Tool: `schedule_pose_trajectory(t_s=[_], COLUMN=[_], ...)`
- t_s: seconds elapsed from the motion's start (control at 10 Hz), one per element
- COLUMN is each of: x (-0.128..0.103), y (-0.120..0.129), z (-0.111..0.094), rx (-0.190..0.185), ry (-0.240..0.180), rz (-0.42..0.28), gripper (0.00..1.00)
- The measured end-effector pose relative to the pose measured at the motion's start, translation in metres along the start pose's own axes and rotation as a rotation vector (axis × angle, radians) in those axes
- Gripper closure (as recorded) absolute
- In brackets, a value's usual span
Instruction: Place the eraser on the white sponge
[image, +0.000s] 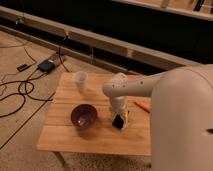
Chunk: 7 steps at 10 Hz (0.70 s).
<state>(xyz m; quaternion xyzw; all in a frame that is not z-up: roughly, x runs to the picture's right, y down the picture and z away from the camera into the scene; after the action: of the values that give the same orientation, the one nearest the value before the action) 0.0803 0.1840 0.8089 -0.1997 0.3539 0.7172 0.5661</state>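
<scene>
The hand (119, 120) is hovering low at the bench's (65, 137) centre, at three o'clock from the purple bowl (83, 115); its grip I cannot tell, and the eraser could be missing the unseen white sponge.

High over-the-shoulder view down onto table (62, 136), jaws near frame centre.

Wooden surface (65, 137): purple bowl (83, 115) centre-left, white cup (80, 81) behind, orange stick (142, 105) right. Cables (20, 92) on floor.
</scene>
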Motion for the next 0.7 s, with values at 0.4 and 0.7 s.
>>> schedule_pose_trajectory(t_s=[0.4,0.7], x=[0.003,0.001], y=[0.006,0.011], z=[-0.003,-0.013], rx=[-0.01,-0.033], ry=[-0.004,-0.022], rz=[-0.006,-0.006], gripper=[0.23,0.23])
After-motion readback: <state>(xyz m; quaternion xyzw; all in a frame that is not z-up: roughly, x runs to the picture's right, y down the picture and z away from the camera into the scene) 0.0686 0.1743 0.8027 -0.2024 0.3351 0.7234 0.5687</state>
